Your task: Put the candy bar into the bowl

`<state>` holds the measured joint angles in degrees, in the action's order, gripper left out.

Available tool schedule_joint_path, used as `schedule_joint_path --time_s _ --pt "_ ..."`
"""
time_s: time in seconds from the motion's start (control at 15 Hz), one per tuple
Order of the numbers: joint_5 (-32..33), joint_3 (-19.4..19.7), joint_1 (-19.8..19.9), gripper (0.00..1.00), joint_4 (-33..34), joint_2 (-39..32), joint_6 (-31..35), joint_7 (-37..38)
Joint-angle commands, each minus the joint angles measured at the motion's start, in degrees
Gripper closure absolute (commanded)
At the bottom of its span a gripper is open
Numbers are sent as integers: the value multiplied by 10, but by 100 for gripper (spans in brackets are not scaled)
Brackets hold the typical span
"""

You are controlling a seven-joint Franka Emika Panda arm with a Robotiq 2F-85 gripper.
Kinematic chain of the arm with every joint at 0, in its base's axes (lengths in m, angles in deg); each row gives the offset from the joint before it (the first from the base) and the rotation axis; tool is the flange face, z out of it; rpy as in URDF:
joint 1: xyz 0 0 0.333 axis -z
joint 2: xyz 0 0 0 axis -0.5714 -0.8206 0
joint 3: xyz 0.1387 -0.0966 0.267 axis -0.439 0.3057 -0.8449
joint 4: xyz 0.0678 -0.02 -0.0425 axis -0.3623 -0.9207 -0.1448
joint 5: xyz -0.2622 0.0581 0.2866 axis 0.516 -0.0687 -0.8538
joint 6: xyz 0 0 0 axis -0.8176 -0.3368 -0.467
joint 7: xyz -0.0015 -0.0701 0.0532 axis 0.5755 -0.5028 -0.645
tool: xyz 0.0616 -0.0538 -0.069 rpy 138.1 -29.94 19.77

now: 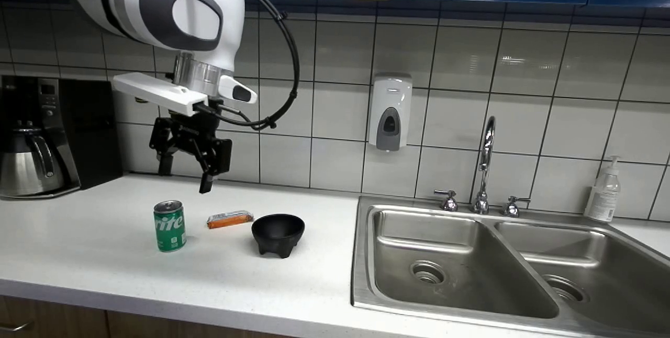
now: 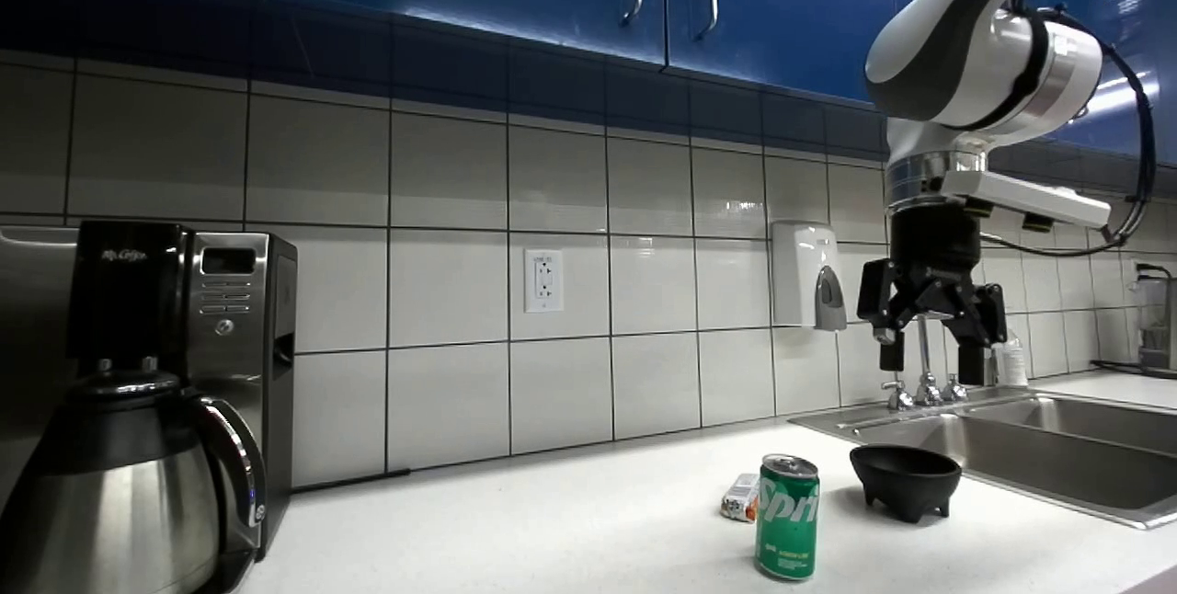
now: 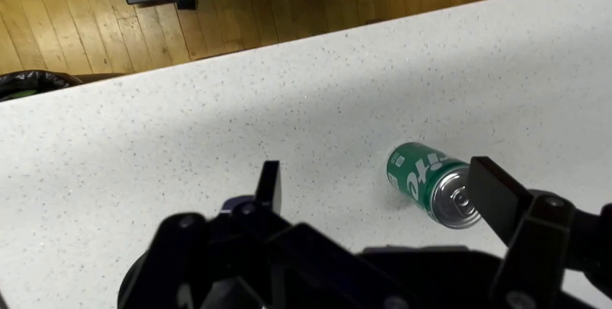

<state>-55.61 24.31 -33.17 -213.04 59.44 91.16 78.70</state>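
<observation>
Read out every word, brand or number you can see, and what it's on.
"Sprite" on the green can, pieced from "Spri" and "rite" in the two exterior views.
"Mr. Coffee" on the coffee maker.
Too small or blurred to read: the can's smaller print, the candy bar wrapper, the button panel, the soap dispenser and soap bottle labels.
No number is readable.

Bowl [image 1: 277, 243] between candy bar [image 1: 230, 220] and sink [image 1: 363, 254]

We read "Mr. Coffee" on the coffee maker [image 2: 230, 364] and "Spri" on the green can [image 2: 786, 539]; in an exterior view the green can [image 1: 170, 239] shows us "rite", in the wrist view "ite".
</observation>
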Motion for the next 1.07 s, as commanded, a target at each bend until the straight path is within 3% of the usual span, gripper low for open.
schedule_joint_path --time_s 0.0,0.6,1.0 --pt "-16 -32 -1 0 -12 -23 69 52" --pt "-39 -77 -18 0 19 -139 215 163" --pt "-27 -90 -19 0 78 -226 263 219"
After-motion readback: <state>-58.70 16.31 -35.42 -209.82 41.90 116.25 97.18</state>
